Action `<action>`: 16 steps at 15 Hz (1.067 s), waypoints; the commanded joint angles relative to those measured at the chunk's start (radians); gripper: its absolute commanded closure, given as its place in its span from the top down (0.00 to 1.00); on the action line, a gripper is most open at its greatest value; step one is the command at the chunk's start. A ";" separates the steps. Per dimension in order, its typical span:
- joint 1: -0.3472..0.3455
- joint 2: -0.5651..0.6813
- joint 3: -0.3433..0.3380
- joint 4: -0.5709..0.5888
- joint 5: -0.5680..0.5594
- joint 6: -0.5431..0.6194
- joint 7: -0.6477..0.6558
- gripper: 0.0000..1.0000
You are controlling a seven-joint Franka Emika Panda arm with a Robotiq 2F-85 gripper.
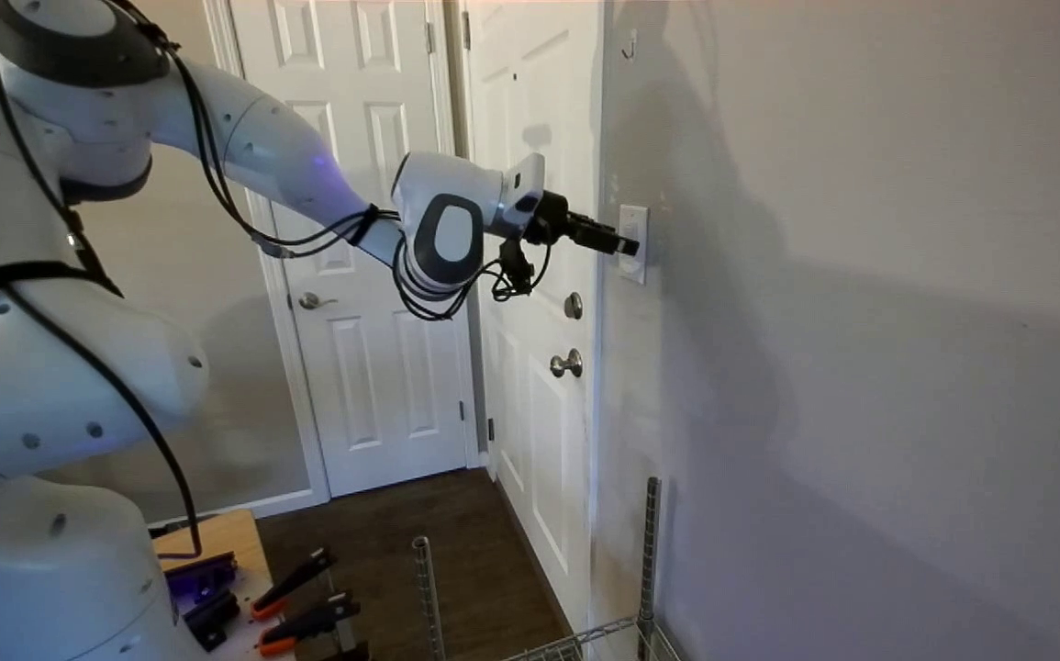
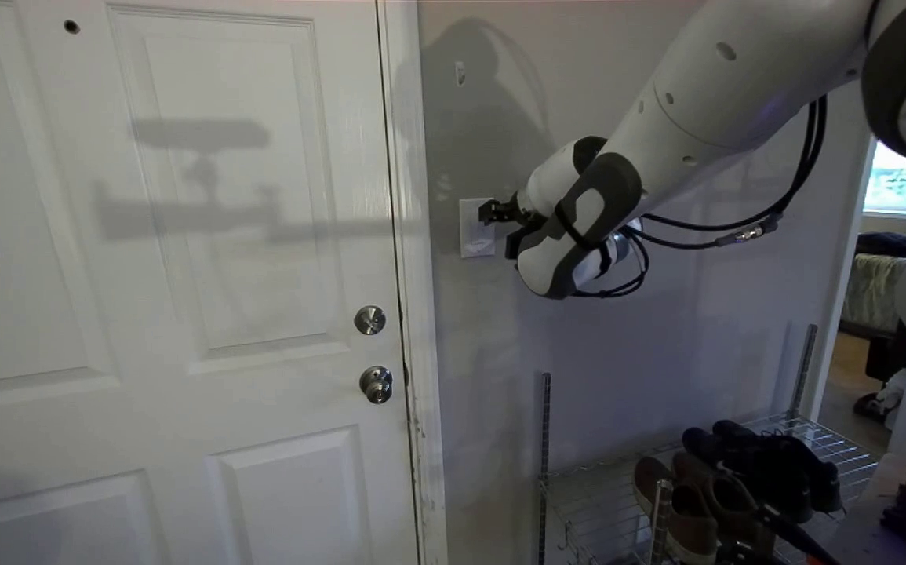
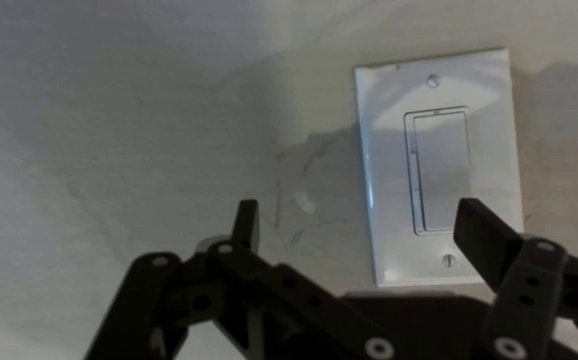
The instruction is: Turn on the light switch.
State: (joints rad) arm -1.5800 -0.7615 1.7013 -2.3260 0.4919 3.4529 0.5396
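Forearm [image 1: 282, 156] sloping down, claw [image 3: 358, 212] spread at light switch [image 3: 441, 165].

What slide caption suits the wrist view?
Open gripper at the switch, one finger hiding its lower right corner in frame.

Dim overall; broad shadows lie across wall [image 1: 906, 229] and door [image 2: 209, 290]; window [image 2: 901, 179] bright, washed out; wrist view soft.

Gripper [image 3: 359, 215] before switch [image 3: 441, 167], contact unclear
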 commanded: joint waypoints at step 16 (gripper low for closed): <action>-0.050 -0.078 0.037 0.053 0.034 -0.003 0.021 1.00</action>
State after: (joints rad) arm -1.6620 -0.8313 1.7520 -2.2602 0.5024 3.4527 0.5417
